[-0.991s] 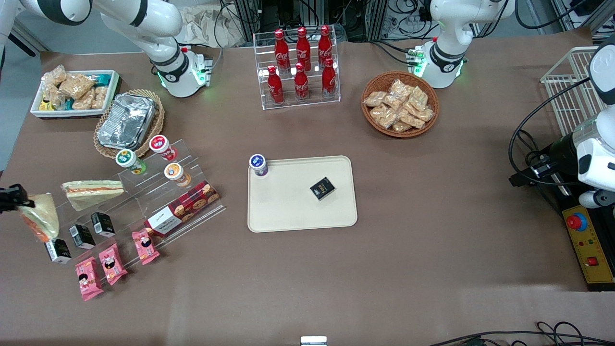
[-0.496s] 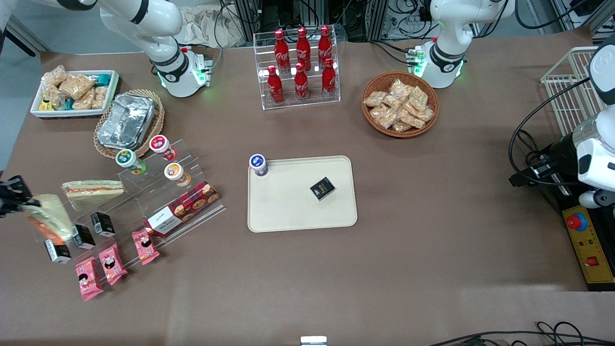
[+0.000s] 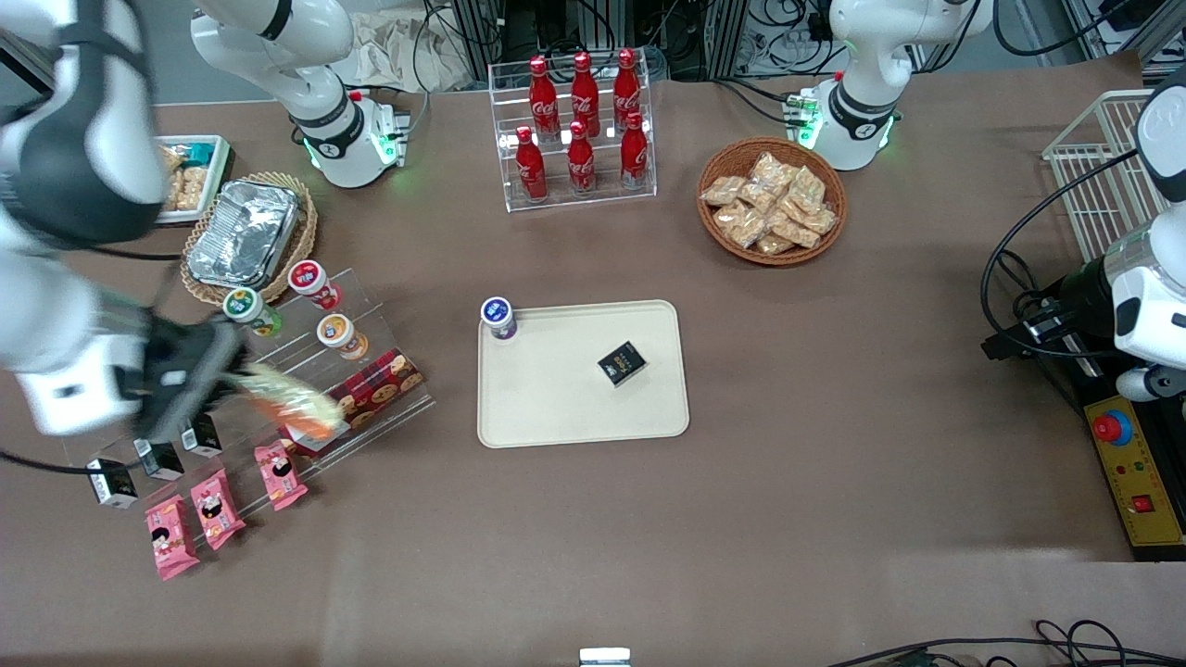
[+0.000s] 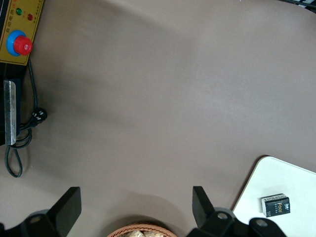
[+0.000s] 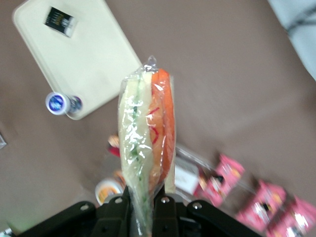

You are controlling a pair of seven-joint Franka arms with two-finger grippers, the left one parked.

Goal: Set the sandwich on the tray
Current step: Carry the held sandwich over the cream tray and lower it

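My right gripper is shut on the sandwich, a clear-wrapped wedge with pale bread and orange and green filling. It holds the sandwich in the air above the clear acrylic stepped rack. In the right wrist view the sandwich sticks out from between the shut fingers, with my gripper at its base. The cream-beige tray lies flat at the table's middle, toward the parked arm from the sandwich; it also shows in the right wrist view. A small black box lies on the tray.
A blue-lidded cup stands at the tray's corner. The rack holds small cups, a cookie box, black boxes and pink packets. A foil tray, cola bottles and a snack basket stand farther from the camera.
My right arm has swung in over the rack from the table's edge, carrying the sandwich toward the tray. The other wrapped wedge on the rack is now hidden under the arm.
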